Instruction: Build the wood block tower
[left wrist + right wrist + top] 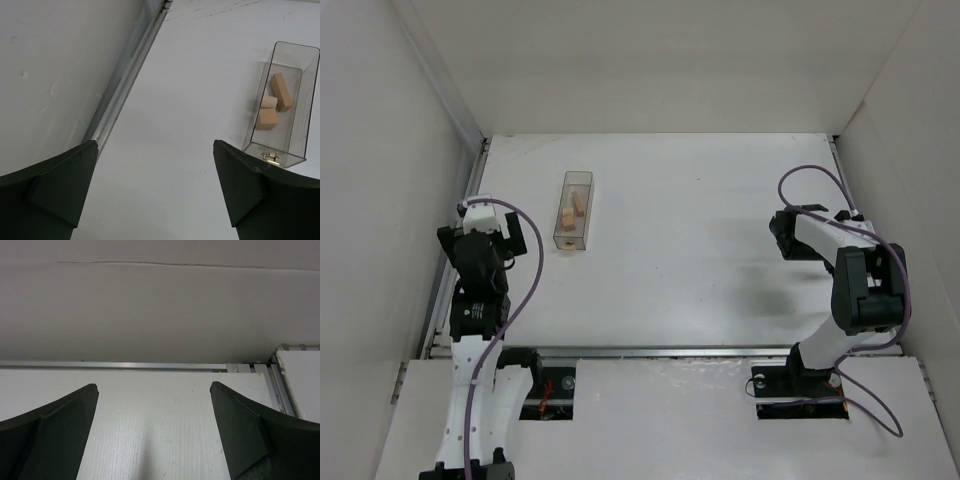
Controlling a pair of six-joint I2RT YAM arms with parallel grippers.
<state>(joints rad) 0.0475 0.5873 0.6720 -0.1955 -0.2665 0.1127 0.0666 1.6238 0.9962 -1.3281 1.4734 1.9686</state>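
Spanning wall to wall, one white desk has the left end effector and right end effector, both spread wide and empty, near opposite side edges with open surface between. One clear box, left of centre, holds three wooden blocks.

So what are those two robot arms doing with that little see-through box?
Nothing much yet. Three small wooden blocks lie inside the clear box on the table, not built into a tower. The left gripper is open and empty, close to the box. The right gripper is open and empty too, far over on the other side, facing the right side wall.
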